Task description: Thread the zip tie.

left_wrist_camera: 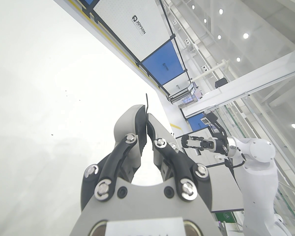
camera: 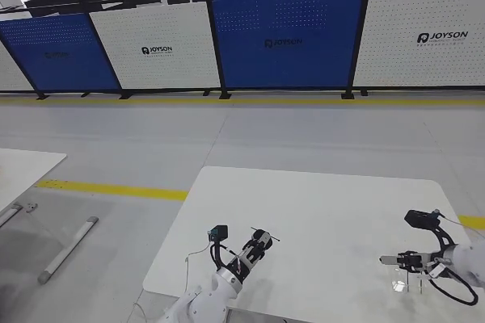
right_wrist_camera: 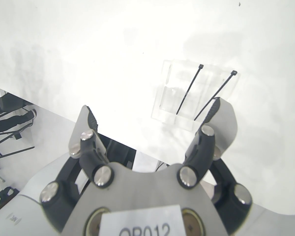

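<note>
I've got the white table [camera: 323, 218] here, blue and white panels [camera: 287, 40] behind, a yellow line [camera: 113, 189] crossing the floor.

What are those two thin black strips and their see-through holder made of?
Black strips: likely matte nylon plastic, thin with a small square head. Holder: probably clear glossy acrylic; the white table shows through and its edges catch light.

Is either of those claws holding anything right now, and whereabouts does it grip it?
The left gripper pinches a black zip tie by its strap, with a short end poking past the tips. The right gripper is open and holds nothing.
</note>
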Controlling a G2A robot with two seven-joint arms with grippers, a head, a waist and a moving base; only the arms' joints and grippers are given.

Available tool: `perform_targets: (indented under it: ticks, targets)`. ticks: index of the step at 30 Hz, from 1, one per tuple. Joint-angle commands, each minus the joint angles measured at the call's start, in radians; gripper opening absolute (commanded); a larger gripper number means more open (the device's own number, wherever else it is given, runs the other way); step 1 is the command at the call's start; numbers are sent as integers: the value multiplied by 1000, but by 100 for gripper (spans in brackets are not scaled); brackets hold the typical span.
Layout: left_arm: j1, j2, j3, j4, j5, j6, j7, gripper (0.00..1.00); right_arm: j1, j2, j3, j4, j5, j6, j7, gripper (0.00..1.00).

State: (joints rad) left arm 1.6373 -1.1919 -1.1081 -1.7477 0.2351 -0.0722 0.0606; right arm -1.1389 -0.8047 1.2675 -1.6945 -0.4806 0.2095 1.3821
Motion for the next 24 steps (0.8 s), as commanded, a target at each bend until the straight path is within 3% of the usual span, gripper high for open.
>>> perform_targets:
  ticks: [1,5,17,21,24]
  targets:
    - [0,0,0,0,0,0,0,0,0,5,17,-1,-12,14,8,100]
    - [0,0,0,0,0,0,0,0,0,24,-3,-14,-84,66,8,100]
    - [0,0,0,0,0,0,0,0,6,31,-29,6,-83,54,-8,100]
    - [0,0,0,0,0,0,0,0,36,26,-53,32,-44,25,8,100]
    - [0,0,0,0,0,0,0,0,67,29,-105,58,-52,46,8,100]
